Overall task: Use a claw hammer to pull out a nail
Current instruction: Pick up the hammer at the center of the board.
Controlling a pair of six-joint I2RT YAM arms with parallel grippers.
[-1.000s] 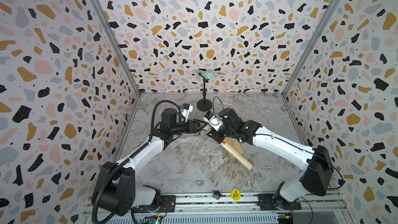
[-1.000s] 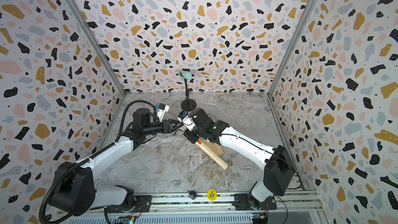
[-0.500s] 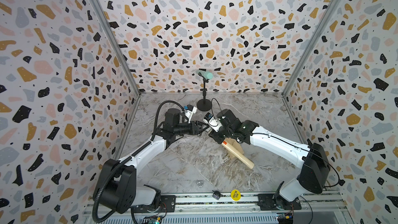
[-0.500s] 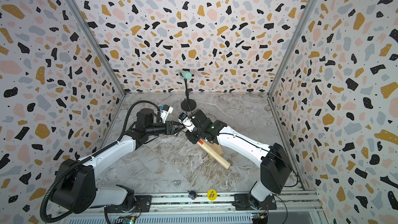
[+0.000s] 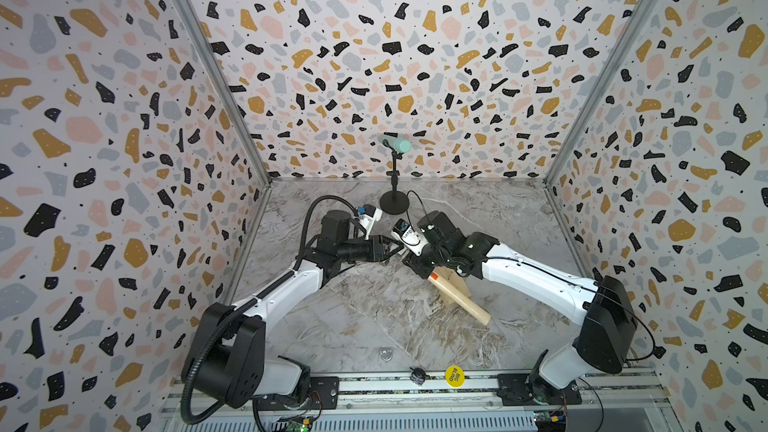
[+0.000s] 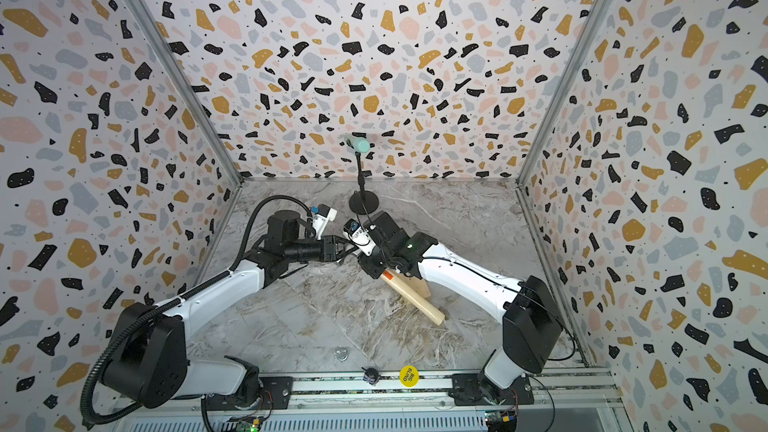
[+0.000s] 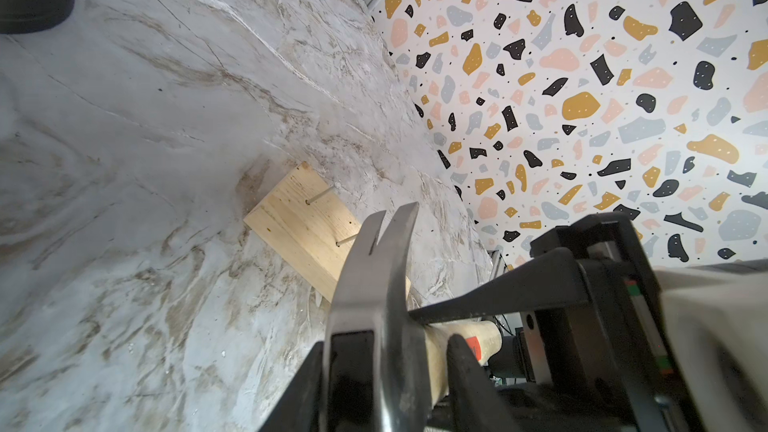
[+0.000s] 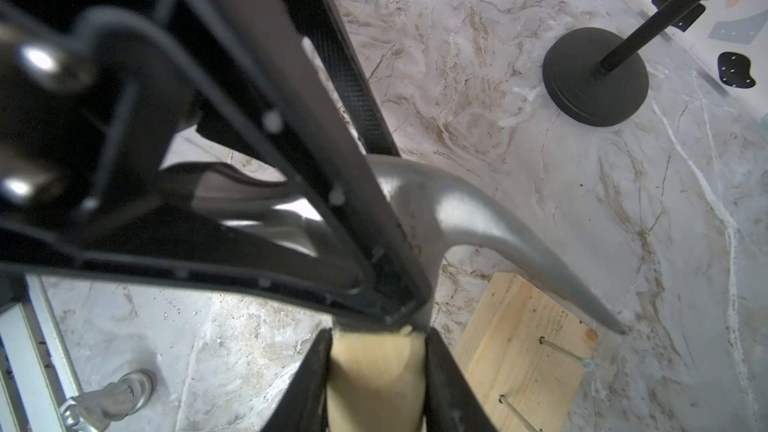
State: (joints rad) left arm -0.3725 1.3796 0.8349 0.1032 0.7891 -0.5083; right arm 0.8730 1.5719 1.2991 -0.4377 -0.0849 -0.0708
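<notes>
early stage, nothing pulled yet. the right gripper point(image 8: 378, 347) has its jaws clamped on the claw hammer point(image 5: 459, 299), on the pale handle just behind the steel head, so the tool is off the tabletop point(image 7: 145, 168) and in hand. the left gripper point(image 7: 386, 344) has its jaws apart, one on each side of the head. a strip of handle shows between the steel and one jaw, so i read it as straddling, not gripping; contact on the other side is hard to tell. the claw point(image 7: 388, 230) points away from both sets of jaws, over the wooden block point(image 7: 286, 222). the block lies flat on the tabletop just beyond and below the jaws, partly under the handle in both top views. two nails stand out of the block, the near nail point(image 7: 347, 240) and the far nail point(image 7: 320, 195); which one is the target i cannot tell. in the right wrist view the claw tip sits just beside a nail head, apart from it, with the fork around no shank. done: hammer in hand, over the block. left: seat the fork under a nail head, lever back, draw it clear. no jaws hold the block, so it may lift with the pull, my guess.
</notes>
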